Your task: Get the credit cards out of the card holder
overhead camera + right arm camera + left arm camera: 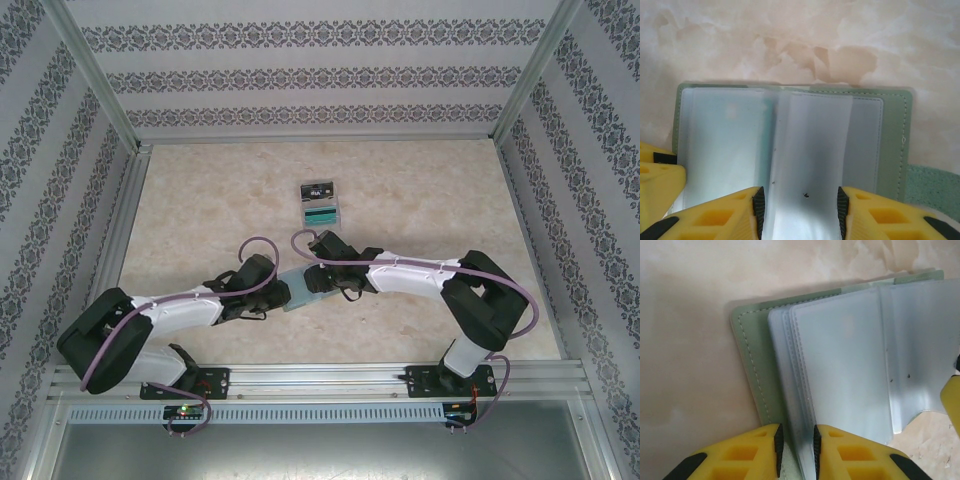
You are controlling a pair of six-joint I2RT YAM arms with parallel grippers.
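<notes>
Yellow fingers (755, 455) with black pads, closest to the left wrist camera, belong to the left end effector (795, 450). They stand close together, part open over the left part of the card holder (752, 365), with the edges of the stacked clear pocket leaves (840, 365) showing in the gap between the pads. The holder lies open on the marbled beige bench (685, 340). In this view its sage-green stitched cover edge runs from the upper left down towards the fingers, leaning slightly.

From the right wrist camera, the right end effector (800, 212) has its pads set apart, and one frosted leaf (810, 150) rises from the fold and fills the gap between them. I cannot tell whether the pads press on that leaf. Here the holder's long axis runs across the picture and its fold points away from the camera. The green cover shows as a border along the far and right sides, with white stitching. A small dark speck sits on the raised leaf. The pockets look bluish-grey and cloudy, and what they hold cannot be made out.

From above, the holder sits on the middle of the bench between the two end effectors, which come at it from either side and cover part of it. Beyond it, apart from both arms, lies a pale grey tray (341, 206) with its long axis running roughly near to far. A black credit card (318, 188) lies at its far end and a teal credit card (322, 214) with a dark stripe at its near end. The black card's white marks are too small to read.
</notes>
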